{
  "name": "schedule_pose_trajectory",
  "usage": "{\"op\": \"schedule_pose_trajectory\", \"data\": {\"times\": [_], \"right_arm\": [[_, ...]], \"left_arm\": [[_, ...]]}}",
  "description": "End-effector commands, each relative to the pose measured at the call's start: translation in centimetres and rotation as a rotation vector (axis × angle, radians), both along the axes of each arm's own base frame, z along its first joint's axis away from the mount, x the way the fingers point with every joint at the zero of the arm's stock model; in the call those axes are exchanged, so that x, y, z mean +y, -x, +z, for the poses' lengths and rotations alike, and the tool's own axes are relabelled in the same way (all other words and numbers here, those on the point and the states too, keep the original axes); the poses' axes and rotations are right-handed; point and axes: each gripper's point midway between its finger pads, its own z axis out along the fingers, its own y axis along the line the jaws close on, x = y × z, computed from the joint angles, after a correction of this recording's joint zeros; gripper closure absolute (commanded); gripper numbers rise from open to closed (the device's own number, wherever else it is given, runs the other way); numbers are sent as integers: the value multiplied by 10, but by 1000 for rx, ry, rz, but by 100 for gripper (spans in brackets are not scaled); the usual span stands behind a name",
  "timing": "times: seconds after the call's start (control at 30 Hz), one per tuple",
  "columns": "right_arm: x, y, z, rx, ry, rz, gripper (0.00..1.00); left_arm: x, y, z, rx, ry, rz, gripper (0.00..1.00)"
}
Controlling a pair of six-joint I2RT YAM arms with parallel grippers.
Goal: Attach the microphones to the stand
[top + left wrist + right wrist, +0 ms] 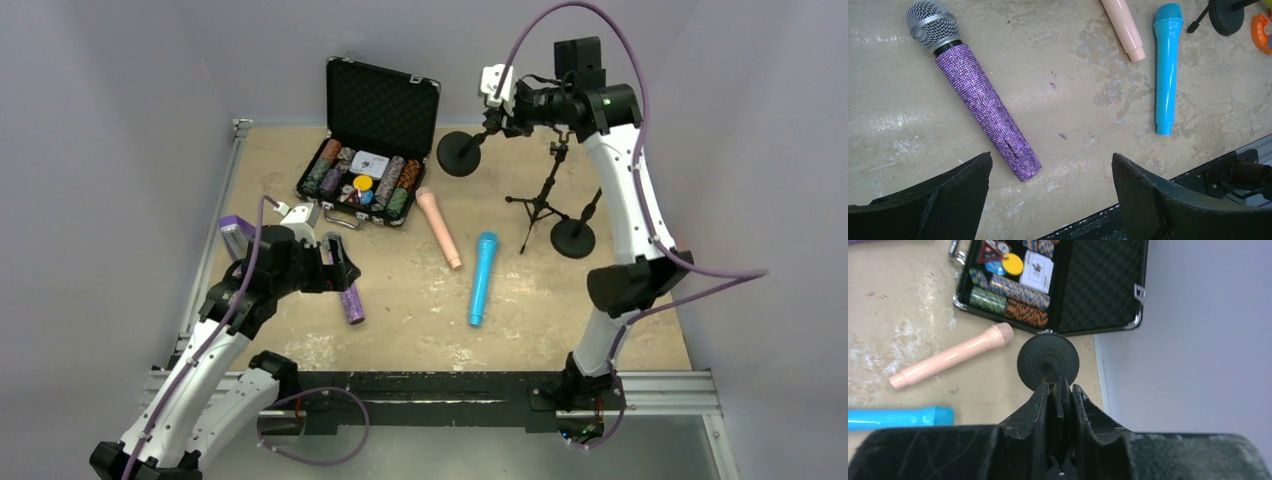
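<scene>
The glittery purple microphone (983, 105) with a grey mesh head lies on the table; its butt end shows in the top view (352, 303). My left gripper (1050, 160) is open and empty, hovering well above the table, behind the butt end (338, 265). The pale pink microphone (440, 228) and the bright blue microphone (482, 277) lie side by side mid-table. My right gripper (1060, 387) is shut on the upper part of a black microphone stand with a round base (1048, 361), held tilted in the air at the back (459, 153).
An open black case of poker chips (370, 150) sits at the back centre. A black tripod stand (540, 205) and a second round-base stand (573, 238) are at the right. A purple object (235, 232) lies at the left table edge.
</scene>
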Motion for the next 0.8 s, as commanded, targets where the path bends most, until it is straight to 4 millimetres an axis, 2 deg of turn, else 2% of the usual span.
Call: {"op": "schedule_pose_trajectory", "data": {"times": [0.0,0.2,0.37,0.47,0.57,0.77], "right_arm": [[28,74,59,-132,-44,186,100],[60,169,27,-15,26,395,100],[76,220,-5,94,112,518,100],[85,236,-26,158,157,559,100],[91,237,-52,189,219,550,100],[105,241,-68,210,229,554,99]], "left_arm": [[-6,-3,-7,21,34,7,7],[-2,-1,-10,30,42,42,7],[6,3,-7,27,30,81,7],[8,6,-9,28,41,98,7],[8,8,-13,37,56,112,7],[6,10,-26,86,65,120,7]]}}
